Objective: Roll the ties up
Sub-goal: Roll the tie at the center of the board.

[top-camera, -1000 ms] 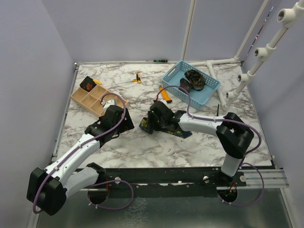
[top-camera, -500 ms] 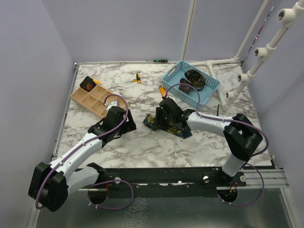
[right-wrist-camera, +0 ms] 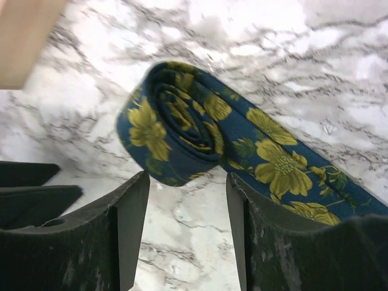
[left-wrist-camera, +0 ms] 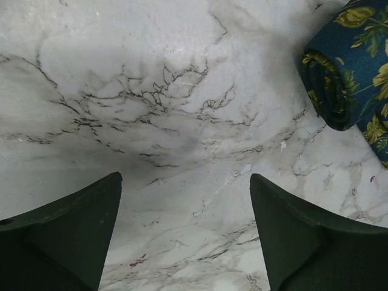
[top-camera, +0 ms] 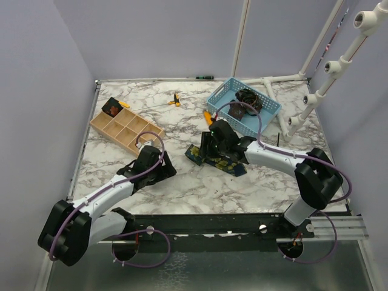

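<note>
Top external view: the navy floral tie (top-camera: 213, 159) lies near the middle of the marble table (top-camera: 200, 194), well apart from every edge. Bare marble runs from it toward the near edge and off to the left. It is part rolled. The coil sits at its left end, and a flat tail trails right across the stone.

Right wrist view now: the coil of the tie (right-wrist-camera: 176, 130) rests on the marble just ahead of the right gripper (right-wrist-camera: 188, 182). The jaws are spread wide and pinch nothing. The coil sits just beyond the two tips, and the flat tail slides away under the right-hand finger (right-wrist-camera: 273, 230).

Left wrist view: the left gripper (left-wrist-camera: 185, 182) hangs over bare marble, jaws parted and nothing between them. The rolled end of the tie (left-wrist-camera: 339, 73) shows up in the top right corner, apart from both fingers. From above, the left gripper (top-camera: 167, 170) sits to the left of the tie, with a strip of clear stone between them.

Further out, a blue basket (top-camera: 270, 115) stands behind the right arm with a second tie (top-camera: 247, 100) coiled dark inside it. An orange-handled tool (top-camera: 208, 116) lies just beside the basket's near left corner, close behind the right gripper. A wooden tray (top-camera: 124, 128) sits at the left rear. A white pipe frame (top-camera: 315, 91) rises along the right side.
</note>
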Motion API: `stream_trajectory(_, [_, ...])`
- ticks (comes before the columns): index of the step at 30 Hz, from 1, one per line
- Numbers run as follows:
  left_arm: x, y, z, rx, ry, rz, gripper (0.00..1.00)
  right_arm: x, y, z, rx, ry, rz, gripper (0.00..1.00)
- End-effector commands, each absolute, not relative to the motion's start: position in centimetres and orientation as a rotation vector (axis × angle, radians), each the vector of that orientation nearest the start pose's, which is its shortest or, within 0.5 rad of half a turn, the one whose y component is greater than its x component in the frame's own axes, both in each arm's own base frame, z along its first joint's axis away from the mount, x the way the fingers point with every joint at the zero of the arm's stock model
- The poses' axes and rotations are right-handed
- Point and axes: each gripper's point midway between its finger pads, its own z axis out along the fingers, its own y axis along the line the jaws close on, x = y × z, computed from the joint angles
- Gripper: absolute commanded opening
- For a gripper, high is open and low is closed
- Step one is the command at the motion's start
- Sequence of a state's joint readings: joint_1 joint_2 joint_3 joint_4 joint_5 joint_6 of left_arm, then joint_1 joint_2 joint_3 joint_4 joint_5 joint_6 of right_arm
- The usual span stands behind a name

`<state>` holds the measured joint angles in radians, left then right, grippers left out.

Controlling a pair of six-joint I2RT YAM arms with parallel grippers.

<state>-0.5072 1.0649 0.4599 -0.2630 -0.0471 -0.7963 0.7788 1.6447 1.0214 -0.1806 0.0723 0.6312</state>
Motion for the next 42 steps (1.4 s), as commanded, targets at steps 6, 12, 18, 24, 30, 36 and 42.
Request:
stream_trajectory(6, [22.9,-18.3,3.9,-0.404,2.444,-0.644,0.64,33.4,30.2,10.5,-0.082,2.440,0.559,0.53])
stream_trajectory(12, [23.9,-20.7,2.3,-0.380,2.473,-0.639,0.23,37.2,30.3,7.2,-0.072,2.498,0.484,0.37])
stream_trajectory(18, [24.9,-21.8,1.2,-0.370,2.494,-0.621,0.06,38.1,32.6,4.7,-0.162,2.560,0.550,0.33])
stream_trajectory(24, [25.8,-23.3,0.3,-0.353,2.508,-0.663,0.00,36.5,33.6,2.7,-0.254,2.599,0.647,0.31])
stream_trajectory(30, [26.4,-25.4,-0.3,-0.326,2.524,-0.740,0.00,34.3,33.8,1.8,-0.303,2.630,0.730,0.29])
stream_trajectory(36, [26.6,-26.8,-0.6,-0.301,2.528,-0.772,0.00,33.0,33.4,1.4,-0.321,2.643,0.768,0.29])
stream_trajectory(42, [26.7,-27.5,-0.7,-0.289,2.526,-0.776,0.00,32.0,33.1,1.1,-0.346,2.660,0.775,0.29])
